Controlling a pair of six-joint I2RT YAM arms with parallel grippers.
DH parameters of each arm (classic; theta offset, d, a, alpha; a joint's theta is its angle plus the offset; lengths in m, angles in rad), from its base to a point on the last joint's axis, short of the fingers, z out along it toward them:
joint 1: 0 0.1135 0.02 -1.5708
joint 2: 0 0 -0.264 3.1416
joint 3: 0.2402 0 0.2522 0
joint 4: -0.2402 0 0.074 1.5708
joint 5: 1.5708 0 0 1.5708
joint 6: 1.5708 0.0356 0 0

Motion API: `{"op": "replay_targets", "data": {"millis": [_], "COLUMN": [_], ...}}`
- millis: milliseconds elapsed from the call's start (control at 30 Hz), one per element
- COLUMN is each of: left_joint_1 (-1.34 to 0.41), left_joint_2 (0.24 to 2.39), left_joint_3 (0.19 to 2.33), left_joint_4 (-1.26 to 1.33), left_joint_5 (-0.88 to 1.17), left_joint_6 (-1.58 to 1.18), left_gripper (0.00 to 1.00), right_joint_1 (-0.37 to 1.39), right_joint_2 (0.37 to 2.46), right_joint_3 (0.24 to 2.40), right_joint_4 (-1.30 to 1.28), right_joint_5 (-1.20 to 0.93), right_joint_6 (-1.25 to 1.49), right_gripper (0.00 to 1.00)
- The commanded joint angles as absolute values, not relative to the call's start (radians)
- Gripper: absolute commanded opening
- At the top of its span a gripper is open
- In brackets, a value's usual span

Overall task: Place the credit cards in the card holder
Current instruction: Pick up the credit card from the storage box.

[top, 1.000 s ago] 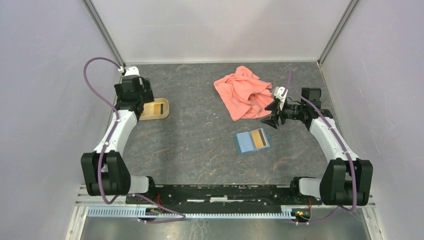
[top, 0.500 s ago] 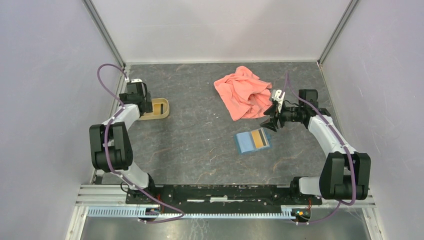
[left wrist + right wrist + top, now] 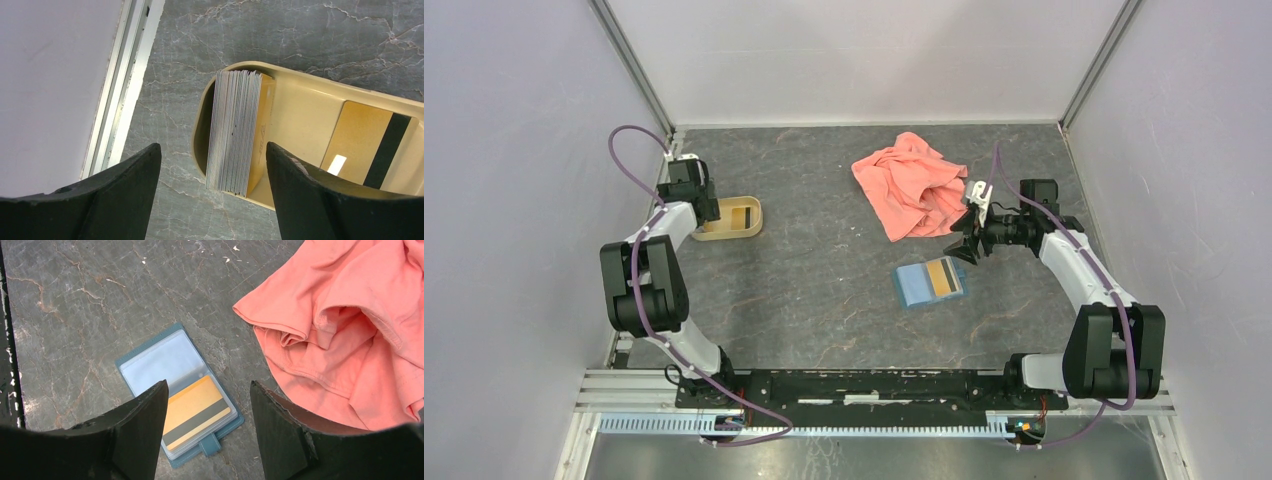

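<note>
**Left tool** point(image 3: 212, 150): The jaws stood wide apart and gripped nothing. In the left wrist view its 2 fingers point(image 3: 125, 195) flanked the stack described below, and no contact was visible.

**Tan oval plastic tray** point(image 3: 305, 95): It sat at 10 o'clock on the dark grey marbled worktop point(image 3: 824, 290), close to the left wall rail. A stack of orange-gold credit cards point(image 3: 237, 132) stood on edge at 1 end of the tray, against its wall. 1 flat orange-gold card with a dark stripe point(image 3: 367, 145) lay face up on the tray floor, apart from the stack.

**Right tool** point(image 3: 209, 385): The jaws were partly open and empty. The tool hung at 3 o'clock over the worktop, above the gap between holder and cloth.

**Teal-blue fold-over card holder** point(image 3: 160, 360): It lay opened flat at 4 o'clock from the worktop centre. 1 clear sleeve half was bare. An orange-gold striped card point(image 3: 197, 412) lay on the other half, next to the small closing tab. Whether that card sat fully under the sleeve could not be told.

**Salmon-pink crumpled cloth** point(image 3: 350, 325): It lay at 1 o'clock, near the holder but not touching it.
</note>
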State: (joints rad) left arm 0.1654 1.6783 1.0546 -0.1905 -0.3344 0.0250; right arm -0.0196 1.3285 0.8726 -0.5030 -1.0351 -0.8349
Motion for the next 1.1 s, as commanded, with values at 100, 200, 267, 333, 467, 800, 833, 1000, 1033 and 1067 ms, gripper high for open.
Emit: {"op": "replay_targets", "data": {"millis": [100,200,267,333,467,800,833,1000,1033,1067], "left_joint_1": [0.178,0.182,0.187,0.192,0.199,0.199,0.198,0.199,0.199,0.199], "left_joint_2": [1.701,1.719,1.731,1.736,1.738,1.715,1.710,1.687,1.685,1.681], "left_joint_3": [1.105,1.118,1.127,1.131,1.131,1.132,1.132,1.131,1.131,1.131], "left_joint_4": [-0.194,-0.206,-0.214,-0.219,-0.221,-0.223,-0.223,-0.223,-0.223,-0.223], "left_joint_5": [-0.307,-0.284,-0.273,-0.269,-0.279,-0.303,-0.302,-0.303,-0.303,-0.302], "left_joint_6": [0.004,0.005,0.004,0.003,0.003,0.004,0.003,0.003,0.003,0.003], "left_gripper": [0.82,0.81,0.81,0.80,0.77,0.69,0.68,0.65,0.64,0.64], "right_joint_1": [-0.010,-0.007,-0.006,-0.006,-0.006,-0.005,-0.006,-0.005,-0.005,-0.005], "right_joint_2": [1.334,1.337,1.336,1.338,1.338,1.340,1.339,1.340,1.339,1.339], "right_joint_3": [0.882,0.882,0.882,0.882,0.884,0.884,0.884,0.885,0.885,0.885], "right_joint_4": [-0.515,-0.516,-0.517,-0.517,-0.519,-0.522,-0.521,-0.523,-0.523,-0.525], "right_joint_5": [-1.048,-1.046,-1.046,-1.045,-1.044,-1.043,-1.043,-1.042,-1.042,-1.042], "right_joint_6": [-0.859,-0.860,-0.861,-0.861,-0.864,-0.865,-0.865,-0.867,-0.867,-0.867], "right_gripper": [0.67,0.68,0.67,0.67,0.67,0.67,0.68,0.68,0.67,0.68]}}
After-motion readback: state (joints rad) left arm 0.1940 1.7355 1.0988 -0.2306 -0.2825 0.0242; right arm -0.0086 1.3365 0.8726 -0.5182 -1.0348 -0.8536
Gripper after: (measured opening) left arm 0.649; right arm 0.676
